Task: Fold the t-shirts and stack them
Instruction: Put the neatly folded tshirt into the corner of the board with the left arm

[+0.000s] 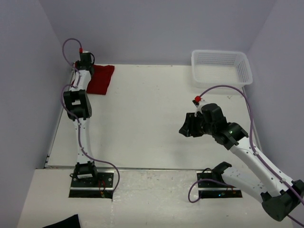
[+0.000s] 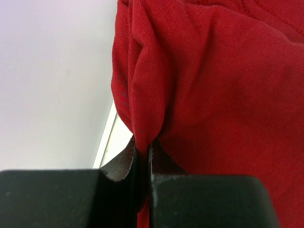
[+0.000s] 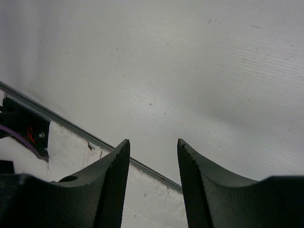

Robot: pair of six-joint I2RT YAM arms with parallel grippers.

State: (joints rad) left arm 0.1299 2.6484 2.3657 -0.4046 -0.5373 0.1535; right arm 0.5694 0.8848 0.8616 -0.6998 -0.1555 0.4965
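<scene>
White surface (image 1: 152,109) walled in pale lilac. Far-left corner: left hand (image 2: 142,149) clamped tight on a fold of the dark red t-shirt (image 1: 100,80), cloth lying in a compact folded heap by the wall edge. Right hand (image 3: 152,156) parted, holding nothing, hovering mid-surface. White mesh basket (image 1: 199,71) at far right.

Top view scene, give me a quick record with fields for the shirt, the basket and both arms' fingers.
t-shirt: dark red, lying compact at the far left corner of the table
left fingers: shut on a fold of the t-shirt
right fingers: open, holding nothing, over bare table right of centre
basket: white mesh, far right corner, nothing visible inside
</scene>
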